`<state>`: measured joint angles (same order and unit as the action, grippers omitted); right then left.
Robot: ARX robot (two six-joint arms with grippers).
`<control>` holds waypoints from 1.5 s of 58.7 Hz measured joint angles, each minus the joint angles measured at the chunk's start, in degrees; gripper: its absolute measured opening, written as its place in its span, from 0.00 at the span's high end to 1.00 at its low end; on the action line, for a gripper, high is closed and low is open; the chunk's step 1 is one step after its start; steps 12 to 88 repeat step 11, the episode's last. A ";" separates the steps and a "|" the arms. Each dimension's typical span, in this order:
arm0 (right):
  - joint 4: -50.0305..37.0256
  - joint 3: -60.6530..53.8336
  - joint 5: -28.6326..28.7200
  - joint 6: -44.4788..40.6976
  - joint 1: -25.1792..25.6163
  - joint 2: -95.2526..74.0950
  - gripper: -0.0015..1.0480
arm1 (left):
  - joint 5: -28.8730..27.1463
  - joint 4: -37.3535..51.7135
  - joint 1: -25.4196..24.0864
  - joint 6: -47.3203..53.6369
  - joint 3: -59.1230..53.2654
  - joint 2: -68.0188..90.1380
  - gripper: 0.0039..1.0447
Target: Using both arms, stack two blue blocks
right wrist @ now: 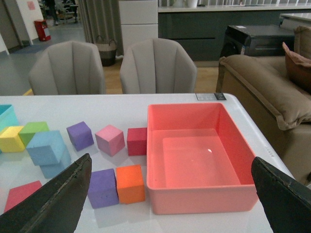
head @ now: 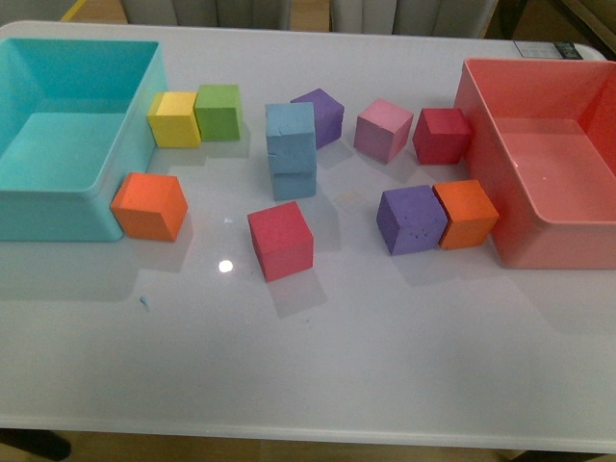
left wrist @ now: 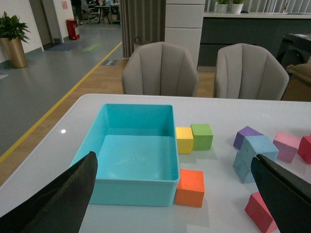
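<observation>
- teal bin (head: 58, 207) and pink bin (head: 539, 241) sit at the table's (head: 318, 375) far sides; teal one lies between and beyond the left gripper (left wrist: 175, 194) fingers, pink one likewise for the right gripper (right wrist: 170, 194).
- blue blocks (head: 291, 149): already one on top of the other mid-table, upper cube slightly skewed and overhanging. In the left wrist view the stack is just ahead of one black finger (left wrist: 286, 194); in the right wrist view it's ahead of the other arm's finger (right wrist: 53, 199). Neither touches it.
- handling, judged: foam, so light, soft, dents under squeeze, matte faces not slippery. Pinch opposite flat side faces mid-height, gentle force; top cube would tip easily if bumped.
- both grippers spread wide apart, holding nothing.
- purple block nearest the stack, close by.
</observation>
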<state>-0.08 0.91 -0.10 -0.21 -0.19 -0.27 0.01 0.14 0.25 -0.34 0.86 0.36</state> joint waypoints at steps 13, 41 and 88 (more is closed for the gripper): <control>0.00 0.00 -0.02 0.00 0.00 0.00 0.09 | 0.00 0.00 0.00 0.00 0.00 0.00 0.08; 0.00 0.00 -0.02 0.00 0.00 0.00 0.09 | 0.00 0.00 0.00 0.00 0.00 0.00 0.08; 0.00 0.00 -0.02 0.00 0.00 0.00 0.09 | 0.00 0.00 0.00 0.00 0.00 0.00 0.08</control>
